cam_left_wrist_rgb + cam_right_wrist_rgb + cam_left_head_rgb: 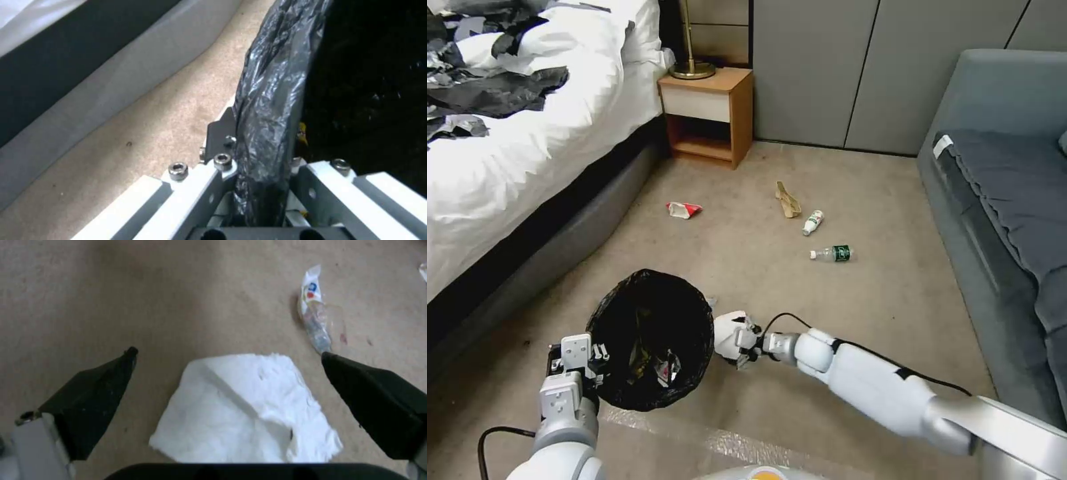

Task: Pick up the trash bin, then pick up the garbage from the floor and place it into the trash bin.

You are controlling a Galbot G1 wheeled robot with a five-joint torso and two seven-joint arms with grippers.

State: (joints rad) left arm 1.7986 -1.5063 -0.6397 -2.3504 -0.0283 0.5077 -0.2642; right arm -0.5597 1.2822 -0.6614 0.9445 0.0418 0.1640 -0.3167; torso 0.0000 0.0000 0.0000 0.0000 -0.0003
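Down on the carpet in the head view, the left end effector (582, 357) holds the trash bin (650, 337) by its near rim; the black liner shows a few wrappers inside. The right end effector (740, 343) hangs low just beside the bin over a white tissue (726, 333). Farther off lie a red-white packet (684, 209), a tan strip (788, 199) and two small bottles (831, 253).

From the left wrist, the fingers (195, 186) are clamped on the crinkled liner (267, 110) and rim; thin plastic could slip, tilting the bin.

From the right wrist, the black fingertips (95, 396) stand wide apart, holding nothing, straddling the soft, torn-edged tissue (245, 406). Closing too high might pinch only a corner, and it could tear or drop short of the bin.
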